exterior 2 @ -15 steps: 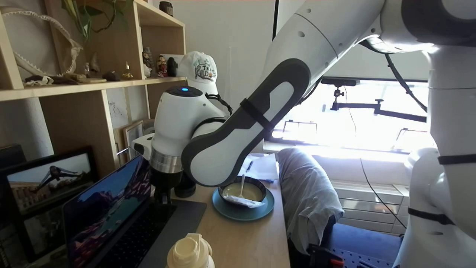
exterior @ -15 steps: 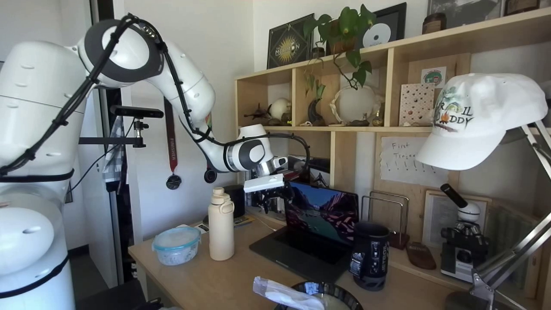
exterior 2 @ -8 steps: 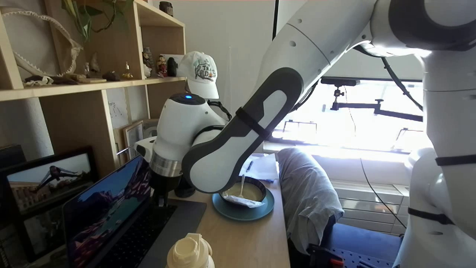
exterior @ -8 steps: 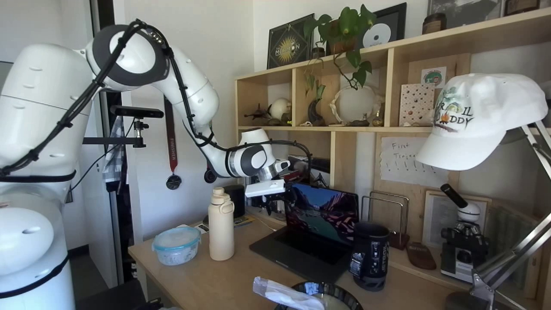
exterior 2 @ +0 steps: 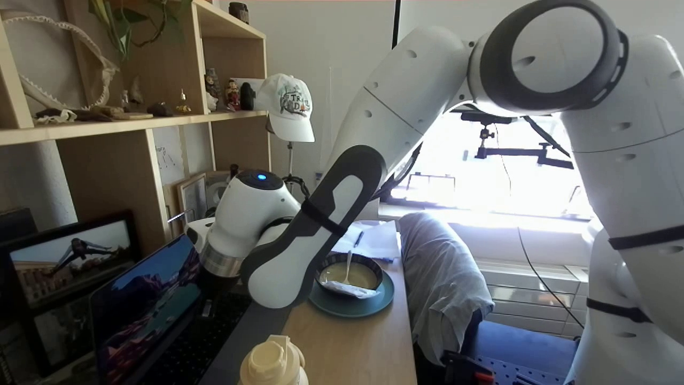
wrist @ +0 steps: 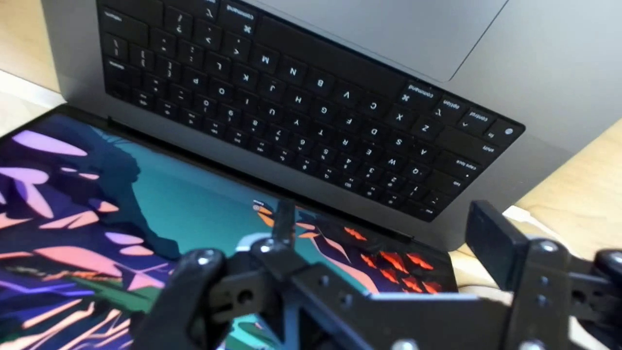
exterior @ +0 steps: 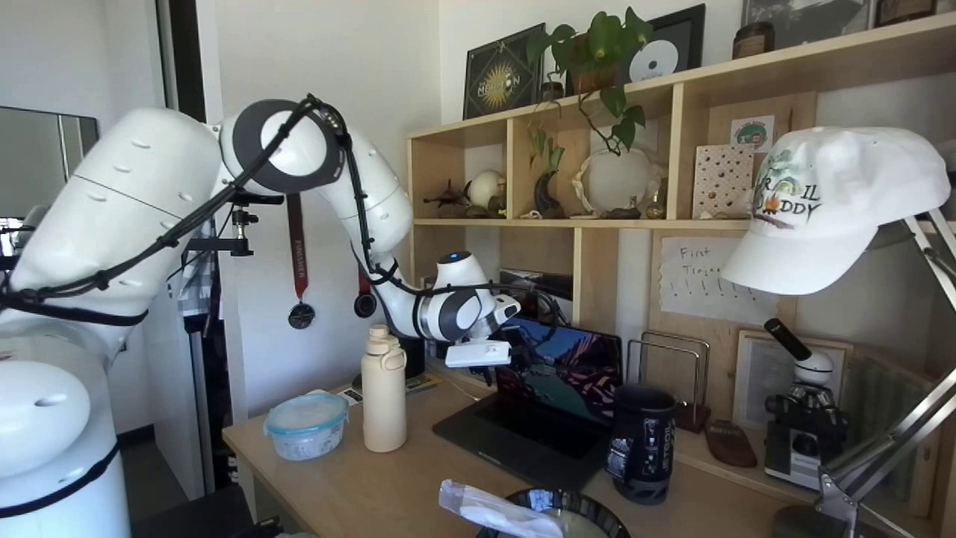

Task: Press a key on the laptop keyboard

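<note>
Laptop keyboard [wrist: 296, 104] lies toward back edge of worktop [exterior 2: 355, 347], set in from front edge. Gripper [wrist: 386, 223] holds nothing, 2 fingers [wrist: 495, 238] spread wide. Keys [wrist: 323, 111] likely light, springy, short in travel; laptop base [wrist: 549, 82] probably stiff, may slide if shoved sideways; screen [wrist: 170, 189] likely fragile. No grasp needed: press 1 key straight down at its middle with 1 fingertip.

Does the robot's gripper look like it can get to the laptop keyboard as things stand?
Probably yes: in the wrist view nothing shows on the keyboard or between it and the open gripper. The raised screen is close, though, so the gripper should likely steer clear of that.
</note>
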